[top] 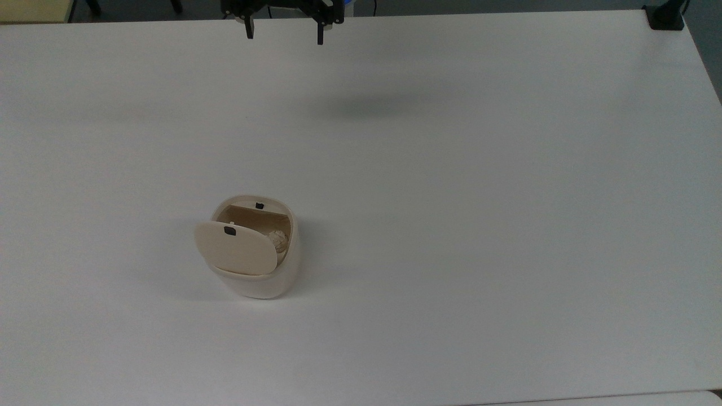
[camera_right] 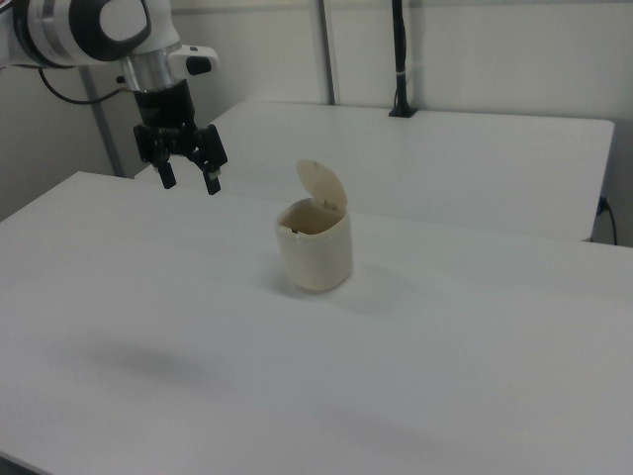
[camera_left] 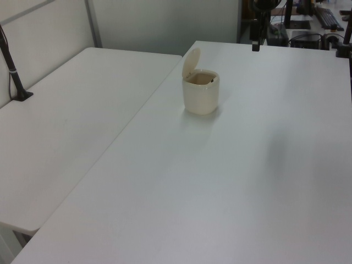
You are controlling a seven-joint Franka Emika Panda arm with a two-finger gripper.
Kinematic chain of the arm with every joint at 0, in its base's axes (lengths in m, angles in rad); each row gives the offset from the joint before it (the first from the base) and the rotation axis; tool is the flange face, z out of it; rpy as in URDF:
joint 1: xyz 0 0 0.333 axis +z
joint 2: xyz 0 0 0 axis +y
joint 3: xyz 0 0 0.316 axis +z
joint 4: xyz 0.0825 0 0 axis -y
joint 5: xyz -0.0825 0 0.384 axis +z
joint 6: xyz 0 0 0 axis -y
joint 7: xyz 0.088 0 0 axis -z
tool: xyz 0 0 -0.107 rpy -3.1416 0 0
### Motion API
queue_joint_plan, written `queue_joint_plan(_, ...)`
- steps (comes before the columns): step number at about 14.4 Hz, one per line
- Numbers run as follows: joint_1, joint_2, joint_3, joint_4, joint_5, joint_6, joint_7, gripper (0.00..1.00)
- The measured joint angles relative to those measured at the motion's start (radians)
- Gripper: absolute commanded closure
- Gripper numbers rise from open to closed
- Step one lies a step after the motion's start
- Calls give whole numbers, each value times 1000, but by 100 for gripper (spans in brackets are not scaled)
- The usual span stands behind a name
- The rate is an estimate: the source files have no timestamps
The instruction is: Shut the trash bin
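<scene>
Standing mid-table (top: 451, 169), nearer the top view's bottom edge, your trash bin (top: 265, 276) has its lid (top: 234, 248) raised; your tool (top: 284, 31) hangs empty, fingers spread, over the far edge.

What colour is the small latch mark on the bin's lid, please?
Black, on the cream lid of the bin; clearest in the top view.

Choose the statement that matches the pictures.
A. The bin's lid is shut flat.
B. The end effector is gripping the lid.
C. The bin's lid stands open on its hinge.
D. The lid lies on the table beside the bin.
C: the lid stands raised above the bin, its inside visible, while the open end effector hangs apart from it.
</scene>
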Motion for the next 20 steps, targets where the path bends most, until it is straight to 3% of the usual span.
queue_joint_plan(9,0,0,0,0,0,0,-2,3)
queue_joint_plan(12,0,0,0,0,0,0,-11,36)
queue_joint_plan(15,0,0,0,0,0,0,-49,80)
queue_joint_plan(17,0,0,0,0,0,0,-59,100)
queue_joint_plan(20,0,0,0,-1,0,0,-68,100)
